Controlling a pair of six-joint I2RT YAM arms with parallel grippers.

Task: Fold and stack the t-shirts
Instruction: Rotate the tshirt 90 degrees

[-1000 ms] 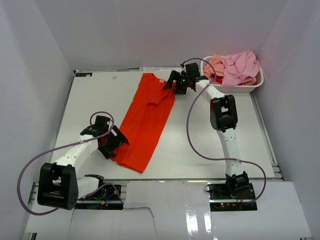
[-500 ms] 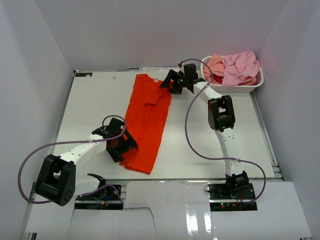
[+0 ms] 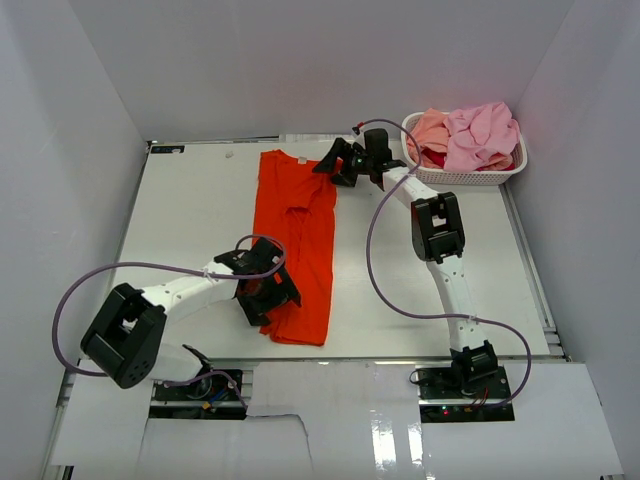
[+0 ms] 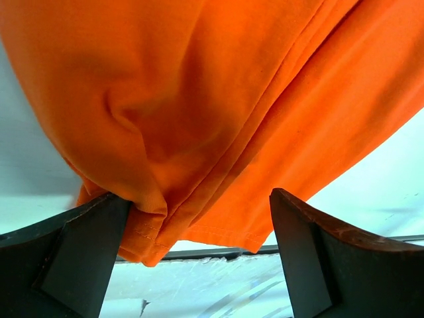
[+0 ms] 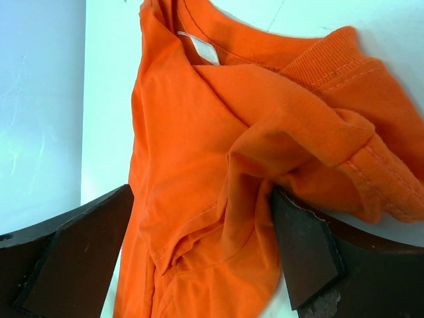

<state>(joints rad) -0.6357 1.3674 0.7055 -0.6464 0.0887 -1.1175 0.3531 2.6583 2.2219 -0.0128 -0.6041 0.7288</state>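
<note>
**Counter** (image 3: 190,230), seen from above. The orange t-shirt (image 3: 297,235) lies on it as a long strip folded lengthwise, with the collar at the far end. The basket (image 3: 470,179) at the far right holds the pink t-shirts (image 3: 482,135). My left jaws stand wide open astride the hem (image 4: 212,228). My right jaws stand wide open at the shoulder beside the collar (image 5: 324,53). Neither pinches cloth. I judge the shirt light, limp and layered, so it is best taken at the doubled hem corners and the ribbed collar, all layers together.
</note>
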